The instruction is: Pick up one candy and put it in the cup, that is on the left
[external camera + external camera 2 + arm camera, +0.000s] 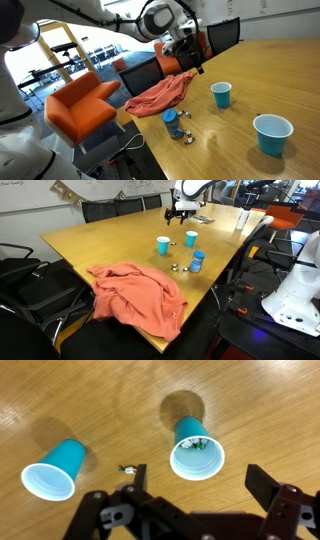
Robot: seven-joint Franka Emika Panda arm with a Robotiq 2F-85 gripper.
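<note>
While the fingers hang released along the bottom of the wrist view, gripping nothing, we see one candy lying on the wooden counter between two teal cups. The left cup stands at lower left. The other cup is at centre, with small bits inside. In an exterior view a red cloth drapes over the counter's near edge, lower centre.
</note>
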